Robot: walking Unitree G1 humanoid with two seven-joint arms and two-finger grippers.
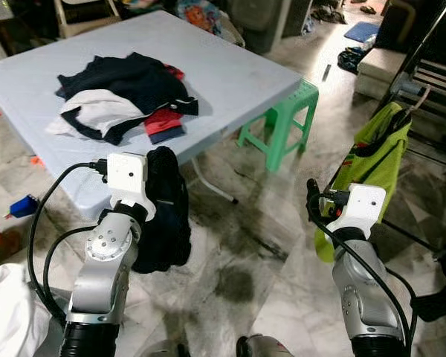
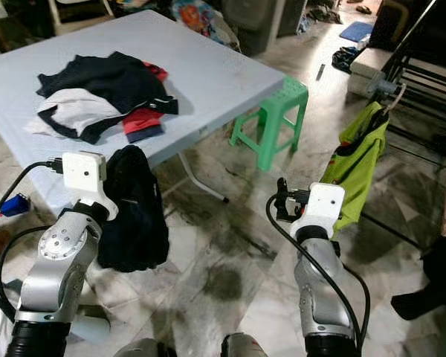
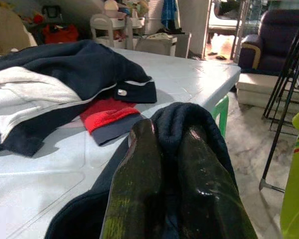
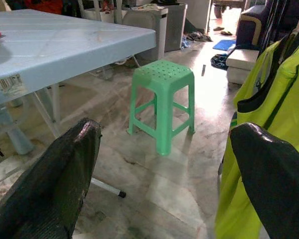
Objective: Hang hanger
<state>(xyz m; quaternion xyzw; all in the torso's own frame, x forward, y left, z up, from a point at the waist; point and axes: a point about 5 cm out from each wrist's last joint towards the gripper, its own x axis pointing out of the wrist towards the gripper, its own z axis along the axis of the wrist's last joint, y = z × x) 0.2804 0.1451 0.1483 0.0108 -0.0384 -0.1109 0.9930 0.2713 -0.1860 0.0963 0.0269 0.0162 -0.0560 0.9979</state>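
The left gripper [image 3: 172,164] has its two black fingers [image 3: 139,184] pressed together on a fold of dark navy garment [image 1: 166,212], which hangs from them beside the near edge of the pale blue table [image 1: 230,74]. On the table, further in, lies a heap of clothes [image 1: 123,95]: navy, white and a red piece with a grey band.

The right gripper [image 4: 159,199] is spread wide, holding nothing, its fingers [image 4: 55,184] raised over the marble floor [image 1: 245,260] near a lime-green vest [image 1: 375,160]. That vest hangs on what looks like a hanger [image 1: 420,95], its hook over the dark rack [image 1: 431,74] at the robot's right; the hook is small and hard to make out. A green plastic stool [image 1: 282,123] stands between the table and the rack.
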